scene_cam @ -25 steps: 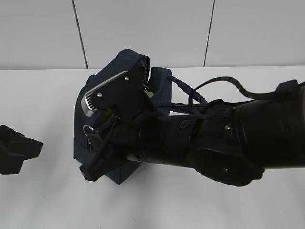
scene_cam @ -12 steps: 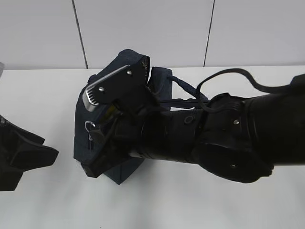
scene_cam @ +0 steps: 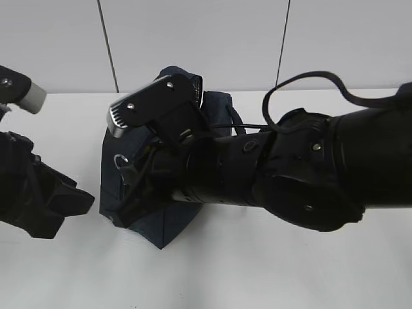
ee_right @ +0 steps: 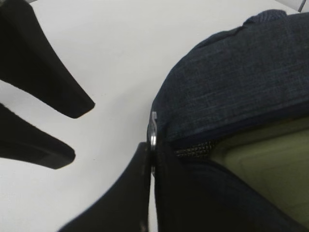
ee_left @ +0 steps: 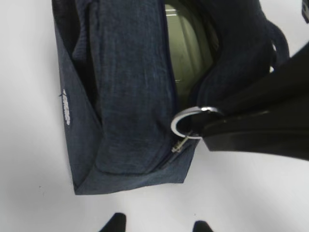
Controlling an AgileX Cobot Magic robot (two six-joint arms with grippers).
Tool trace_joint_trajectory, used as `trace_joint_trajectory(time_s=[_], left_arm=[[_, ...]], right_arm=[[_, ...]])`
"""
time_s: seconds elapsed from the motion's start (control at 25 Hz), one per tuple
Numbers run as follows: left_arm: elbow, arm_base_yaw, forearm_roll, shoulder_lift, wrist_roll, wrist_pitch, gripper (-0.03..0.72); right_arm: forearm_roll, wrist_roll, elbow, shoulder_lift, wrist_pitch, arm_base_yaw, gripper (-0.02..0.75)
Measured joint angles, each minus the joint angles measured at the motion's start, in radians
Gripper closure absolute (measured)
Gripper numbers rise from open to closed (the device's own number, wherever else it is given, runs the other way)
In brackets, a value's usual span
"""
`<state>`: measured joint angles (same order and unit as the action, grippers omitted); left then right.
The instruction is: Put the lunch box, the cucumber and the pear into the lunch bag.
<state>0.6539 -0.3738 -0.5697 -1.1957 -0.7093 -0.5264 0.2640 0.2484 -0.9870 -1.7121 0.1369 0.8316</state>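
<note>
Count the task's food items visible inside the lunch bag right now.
1: the lunch box, its sage-green lid showing through the lunch bag's open zipper. The cucumber and pear are not visible; they may be hidden inside.

A plain white desk (scene_cam: 257, 277) fills the lower two thirds of the frame, evenly lit with soft shadows. Behind it, across the top, stands a pale grey panelled wall (scene_cam: 193, 38), split by two thin dark vertical seams (scene_cam: 107, 45), upper left and upper right.

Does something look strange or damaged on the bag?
No damage shows. The lunch bag is only partly zipped, the lunch box visible inside. The right gripper pinches the ring pull.
</note>
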Motion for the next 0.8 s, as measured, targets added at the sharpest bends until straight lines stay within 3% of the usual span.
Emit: trace_joint_trajectory(time_s=[0.12, 0.24, 0.4, 0.8], left_arm=[[0.000, 0.074, -0.180, -0.034, -0.147, -0.022, 0.428], [0.000, 0.214, -0.403, -0.060, -0.353, -0.121, 0.428], [0.003, 0.348, -0.551, -0.070, -0.564, -0.184, 0.426], [0.006, 0.325, -0.683, -0.144, -0.864, -0.210, 0.426]], right_arm=[[0.000, 0.000, -0.008, 0.000, -0.020, 0.000, 0.738], [0.000, 0.000, -0.008, 0.001, -0.024, 0.000, 0.738], [0.000, 0.000, -0.008, 0.001, -0.026, 0.000, 0.738], [0.000, 0.000, -0.041, 0.001, -0.053, 0.000, 0.738]])
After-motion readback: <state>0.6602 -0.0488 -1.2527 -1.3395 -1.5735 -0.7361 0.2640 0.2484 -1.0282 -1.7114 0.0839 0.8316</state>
